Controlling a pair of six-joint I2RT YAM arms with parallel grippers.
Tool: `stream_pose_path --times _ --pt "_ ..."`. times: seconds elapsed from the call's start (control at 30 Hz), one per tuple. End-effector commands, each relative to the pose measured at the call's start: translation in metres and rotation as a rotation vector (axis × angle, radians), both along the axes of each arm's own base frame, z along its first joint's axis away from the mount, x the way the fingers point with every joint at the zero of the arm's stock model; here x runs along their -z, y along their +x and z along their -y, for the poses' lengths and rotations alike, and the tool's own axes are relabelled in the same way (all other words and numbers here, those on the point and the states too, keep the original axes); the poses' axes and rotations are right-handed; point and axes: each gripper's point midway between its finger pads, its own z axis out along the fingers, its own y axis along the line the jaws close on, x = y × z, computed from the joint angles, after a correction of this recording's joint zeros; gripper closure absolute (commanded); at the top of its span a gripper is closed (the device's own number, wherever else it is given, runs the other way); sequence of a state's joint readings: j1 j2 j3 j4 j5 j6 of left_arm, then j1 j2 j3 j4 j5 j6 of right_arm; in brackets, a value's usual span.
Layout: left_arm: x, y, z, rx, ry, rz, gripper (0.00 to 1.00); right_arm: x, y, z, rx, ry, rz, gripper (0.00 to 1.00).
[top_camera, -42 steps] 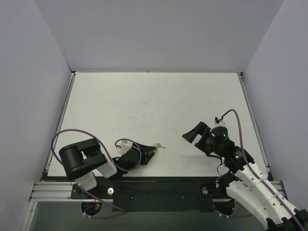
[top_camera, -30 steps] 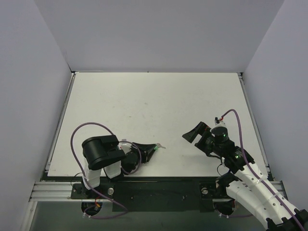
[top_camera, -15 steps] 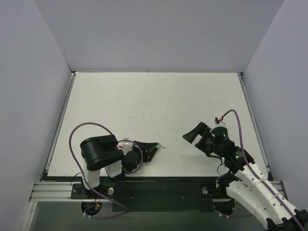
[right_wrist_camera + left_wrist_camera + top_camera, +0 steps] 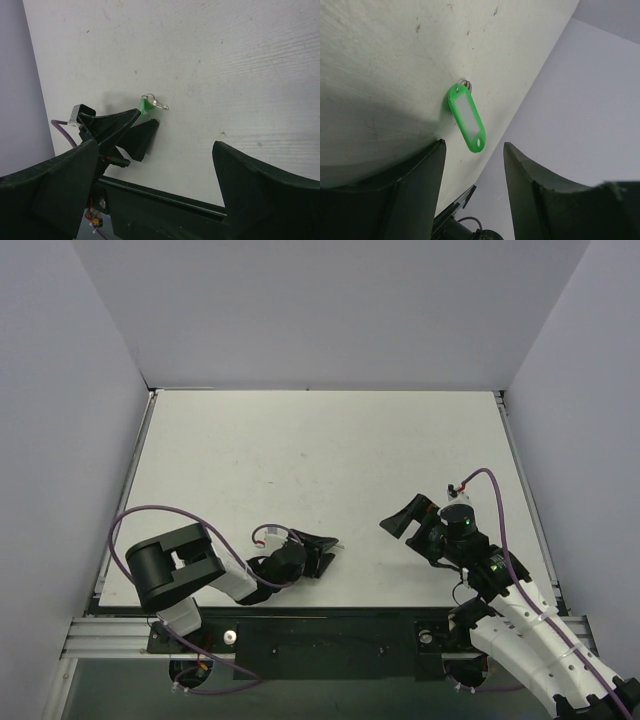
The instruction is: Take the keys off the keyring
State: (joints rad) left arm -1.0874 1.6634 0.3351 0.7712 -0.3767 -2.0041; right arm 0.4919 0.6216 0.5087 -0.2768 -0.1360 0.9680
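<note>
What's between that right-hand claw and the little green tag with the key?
Nothing: bare white table separates the right gripper from the keyring and key, seen in the top view.

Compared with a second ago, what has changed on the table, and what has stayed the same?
The left arm folded lower, its elbow swinging left, and the left hand spread its fingers wider; the green keyring lies loose between them. The key, the keyring's place and the open right hand did not change.
</note>
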Motion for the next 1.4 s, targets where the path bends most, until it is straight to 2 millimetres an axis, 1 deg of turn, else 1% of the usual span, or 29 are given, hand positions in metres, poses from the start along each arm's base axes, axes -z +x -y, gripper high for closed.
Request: stream_pose_path --times 0.0,0.03,0.07,0.17,0.23,0.27,0.3,0.33,0.37,0.47,0.63,0.83,0.9,1.03,1.07,1.1,1.23,1.33,1.37 --pt "0.056 -0.017 -0.024 -0.053 0.123 -0.183 0.39 -0.015 0.004 0.001 0.006 -0.003 0.037 0.08" --pt "0.06 -0.017 -0.024 -0.055 0.128 -0.191 0.4 -0.015 0.003 0.001 0.004 -0.003 0.039 0.08" --pt "0.058 -0.016 -0.022 -0.056 0.122 -0.19 0.4 -0.015 0.003 0.002 0.006 -0.007 0.036 0.08" --pt "0.057 -0.014 -0.021 -0.058 0.139 -0.184 0.46 -0.015 0.003 0.003 0.005 -0.015 0.036 0.08" --pt "0.057 -0.014 -0.023 -0.059 0.159 -0.181 0.49 -0.014 0.002 0.003 0.004 -0.014 0.034 0.08" --pt "0.058 -0.015 -0.025 -0.061 0.179 -0.189 0.49 -0.015 0.002 0.003 0.003 -0.015 0.036 0.08" --pt "0.055 -0.013 -0.026 -0.066 0.179 -0.184 0.49 -0.014 0.003 0.003 0.003 -0.016 0.035 0.08" --pt "0.059 -0.015 -0.031 -0.07 0.201 -0.193 0.49 -0.014 0.003 0.003 0.003 -0.016 0.035 0.08" --pt "0.055 -0.013 -0.033 -0.081 0.198 -0.186 0.49 -0.016 0.003 0.003 0.003 -0.014 0.038 0.08" --pt "0.057 -0.013 -0.044 -0.099 0.213 -0.189 0.49 -0.016 0.003 0.003 0.003 -0.014 0.039 0.08" --pt "0.061 -0.006 -0.055 -0.093 0.241 -0.187 0.49 -0.017 0.003 0.002 0.003 -0.01 0.039 0.08" --pt "0.059 -0.002 -0.05 -0.071 0.259 -0.168 0.5 -0.018 0.002 0.002 -0.003 -0.016 0.04 0.08" --pt "0.057 0.0 -0.05 -0.071 0.267 -0.159 0.51 -0.017 0.002 0.003 0.001 -0.02 0.037 0.08" --pt "0.053 0.003 -0.052 -0.071 0.289 -0.144 0.6 -0.018 0.003 0.003 0.001 -0.019 0.039 0.08" --pt "0.051 0.005 -0.051 -0.064 0.293 -0.132 0.64 -0.018 0.003 0.003 0.0 -0.021 0.038 0.08" --pt "0.051 0.005 -0.052 -0.061 0.302 -0.132 0.65 -0.019 0.003 0.003 0.0 -0.019 0.042 0.08" --pt "0.049 0.006 -0.051 -0.051 0.319 -0.124 0.74 -0.018 0.003 0.003 0.002 -0.02 0.035 0.08" --pt "0.045 0.007 -0.052 -0.045 0.339 -0.112 0.77 -0.017 0.002 0.003 -0.001 -0.022 0.035 0.08" --pt "0.042 0.008 -0.052 -0.047 0.341 -0.104 0.79 -0.017 0.002 0.003 0.0 -0.02 0.035 0.08"
